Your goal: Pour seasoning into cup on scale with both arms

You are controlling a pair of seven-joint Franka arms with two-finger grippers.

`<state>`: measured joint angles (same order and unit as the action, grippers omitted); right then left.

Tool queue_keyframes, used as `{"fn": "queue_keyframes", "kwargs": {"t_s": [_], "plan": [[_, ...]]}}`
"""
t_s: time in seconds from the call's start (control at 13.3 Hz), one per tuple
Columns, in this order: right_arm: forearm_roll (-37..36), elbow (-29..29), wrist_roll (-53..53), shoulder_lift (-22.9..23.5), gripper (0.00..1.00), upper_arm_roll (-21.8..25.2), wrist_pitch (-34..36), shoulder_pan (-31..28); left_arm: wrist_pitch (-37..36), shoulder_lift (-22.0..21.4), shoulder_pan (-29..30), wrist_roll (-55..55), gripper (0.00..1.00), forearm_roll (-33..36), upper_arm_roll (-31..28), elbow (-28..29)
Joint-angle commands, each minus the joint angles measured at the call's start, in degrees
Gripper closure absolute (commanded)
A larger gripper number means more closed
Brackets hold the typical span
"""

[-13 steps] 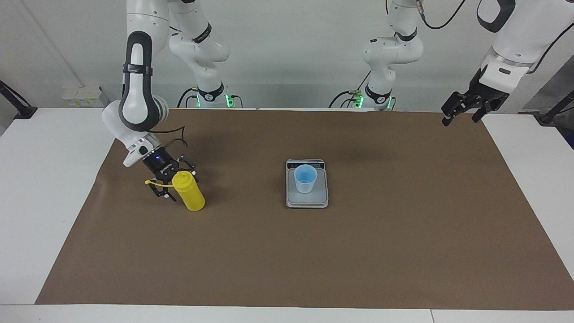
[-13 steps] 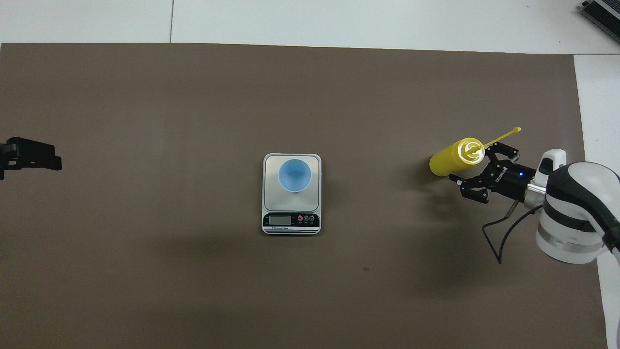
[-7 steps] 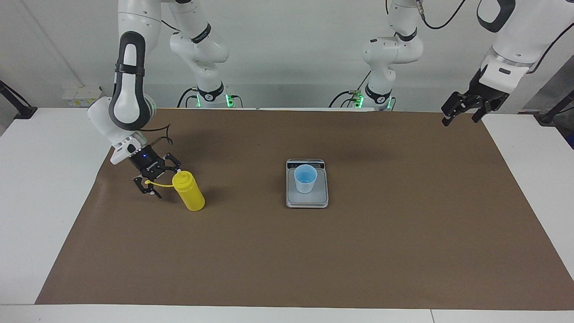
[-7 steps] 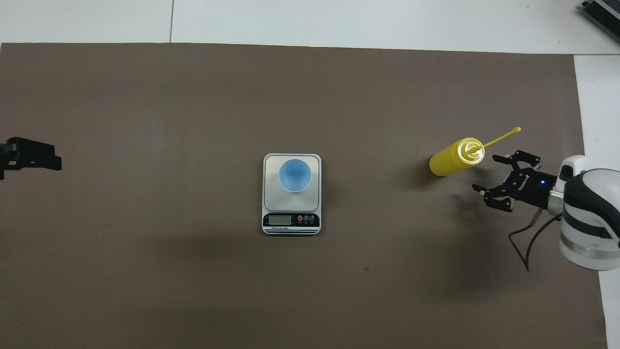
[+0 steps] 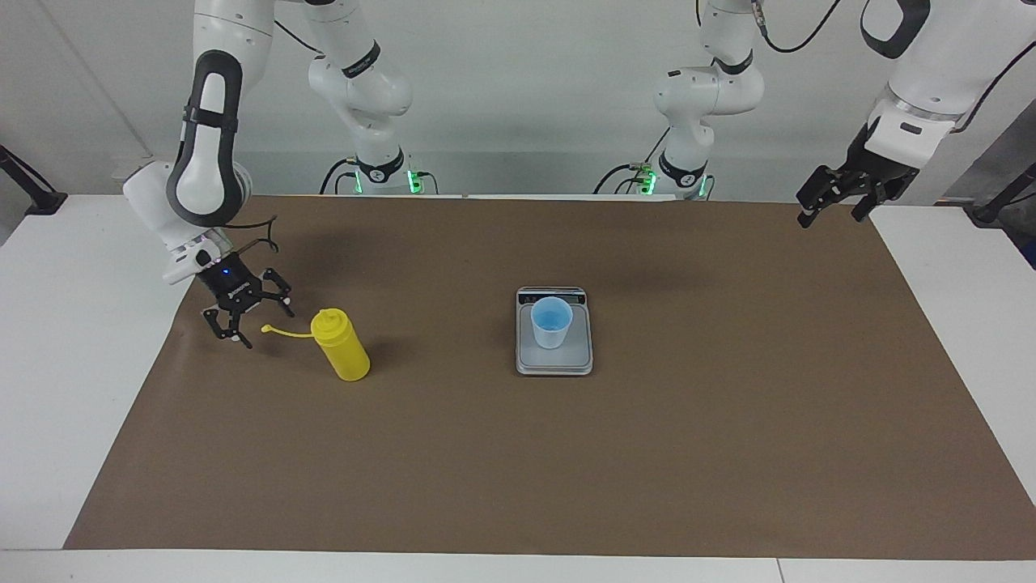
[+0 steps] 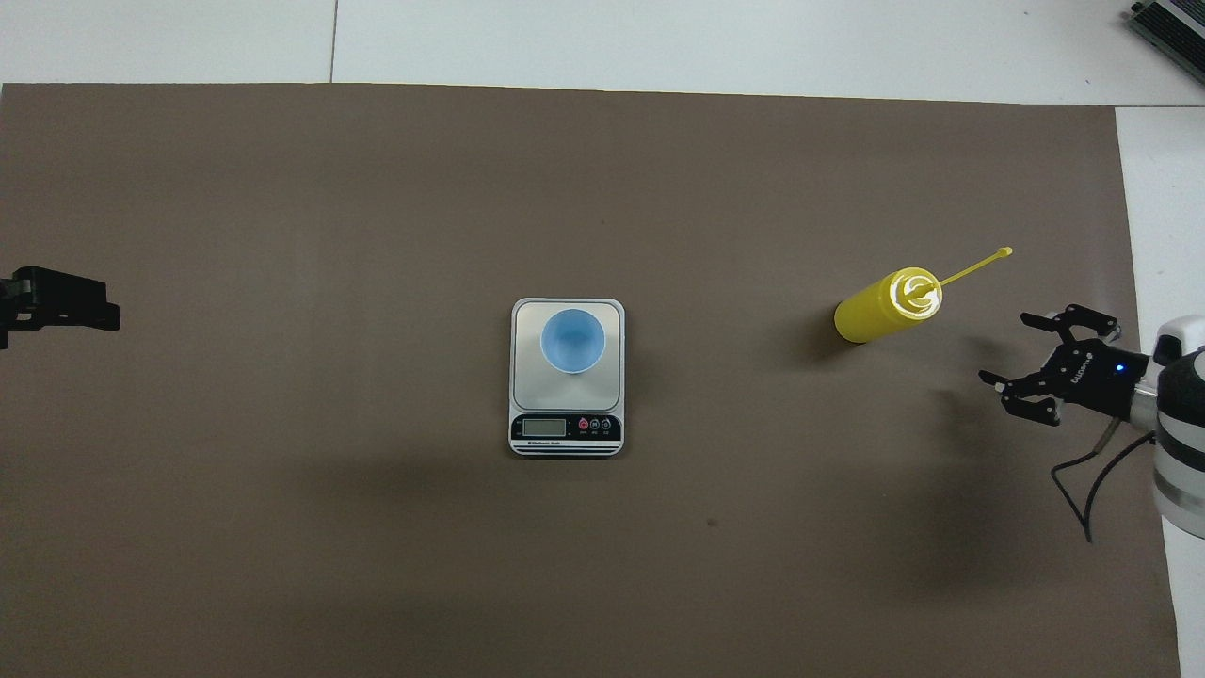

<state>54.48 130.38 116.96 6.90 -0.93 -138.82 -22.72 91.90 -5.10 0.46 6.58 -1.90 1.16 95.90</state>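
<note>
Centrally, scale (image 6: 567, 377) on brown mat (image 5: 566, 453), dark display strip toward the robots; its lettering too small to read. Cup (image 5: 551, 321) upright on the scale's plate. Bottle (image 5: 342, 346), yellow, upright on the mat toward the right arm's end, strap (image 6: 976, 264) sticking out sideways; no label visible. Right gripper (image 5: 249, 317) low beside the strap, fingers spread, holding nothing. Left gripper (image 5: 834, 201) waits raised over the mat's side edge, spread, empty.

A brown paper sheet (image 5: 518, 453) covers the white table (image 5: 73, 340).
</note>
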Motion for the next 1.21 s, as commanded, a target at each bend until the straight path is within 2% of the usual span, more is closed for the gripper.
{"fn": "queue_keyframes", "kwargs": {"t_s": [0.0,0.15,0.53,0.75,0.9,1.13], "plan": [[-5.68,-1.18,-5.4,-2.15,0.0,-0.03,2.14,-1.1,-0.14,-1.41,0.5,-0.16,0.0,0.93,0.34,1.4],[-11.22,-2.4,-11.9,-2.68,0.0,-0.03,3.19,-1.54,-0.14,-1.41,0.5,-0.16,0.0,0.93,0.25,1.4],[-18.08,-5.83,-27.62,-5.22,0.0,-0.12,8.11,-1.28,-0.14,-1.41,0.5,-0.16,0.0,0.93,0.25,1.4],[-27.38,-6.19,-44.47,-9.61,0.0,-1.35,9.52,-0.31,-0.14,-1.41,0.5,-0.16,0.0,0.93,0.34,1.4],[-31.43,-6.45,-53.72,-11.98,0.0,-1.35,10.32,3.02,-0.14,-1.41,0.5,-0.16,0.0,0.93,0.25,1.4],[-38.81,-11.79,-69.61,-12.26,0.0,-1.53,16.36,5.75,-0.14,-1.41,0.5,-0.16,0.0,0.93,0.34,1.4]]}}
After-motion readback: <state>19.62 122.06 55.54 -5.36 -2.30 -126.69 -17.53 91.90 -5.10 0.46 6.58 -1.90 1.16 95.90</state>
